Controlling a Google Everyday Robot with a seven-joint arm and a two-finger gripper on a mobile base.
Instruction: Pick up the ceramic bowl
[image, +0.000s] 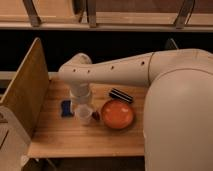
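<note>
The ceramic bowl (117, 114) is round, shallow and glossy orange. It sits upright on the wooden table (65, 137), right of centre. My white arm (115, 70) reaches in from the right and bends down at the wrist. The gripper (81, 104) hangs below the wrist, left of the bowl and just above a translucent white cup (83, 115). The gripper is apart from the bowl, about a cup's width to its left.
A blue object (66, 108) lies left of the cup. A black oblong object (121, 95) lies behind the bowl. A small dark thing (95, 116) sits between cup and bowl. A tall wooden panel (25, 85) borders the table's left side.
</note>
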